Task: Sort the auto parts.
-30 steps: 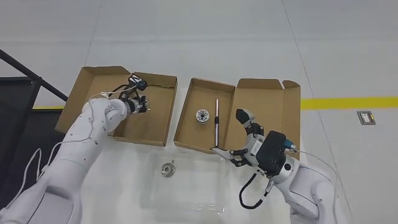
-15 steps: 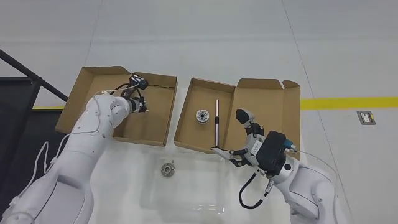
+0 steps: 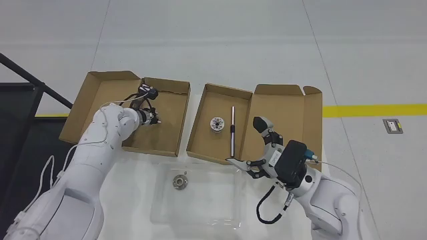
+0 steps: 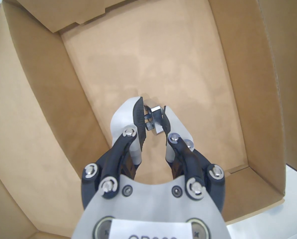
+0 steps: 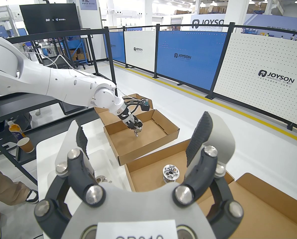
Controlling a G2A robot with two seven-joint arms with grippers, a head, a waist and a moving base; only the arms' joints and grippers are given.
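Note:
My left gripper (image 3: 152, 115) (image 4: 152, 110) hangs well above the floor of the left cardboard box (image 3: 167, 137) (image 4: 163, 58), starting to open around a small silver metal part (image 4: 153, 120). The right wrist view shows that gripper (image 5: 136, 129) over the same box (image 5: 138, 143). My right gripper (image 3: 248, 145) (image 5: 143, 123) is open and holds nothing, at the near edge of the right box (image 3: 207, 140) (image 5: 148, 172). That box holds a round silver hub (image 3: 217, 123) (image 5: 171, 171) and a long thin rod (image 3: 231, 133). Another round silver part (image 3: 179, 182) lies on the table in front.
A clear shallow tray (image 3: 200, 207) sits at the table's front, around the loose round part. Both boxes have flaps folded outward (image 3: 100, 100) (image 3: 287, 117). A black cart with a paper cup (image 5: 25, 145) stands off the table's left side.
The left wrist has turned a little over the left box, and its gripper has started to open around the small part. The right arm has not moved.

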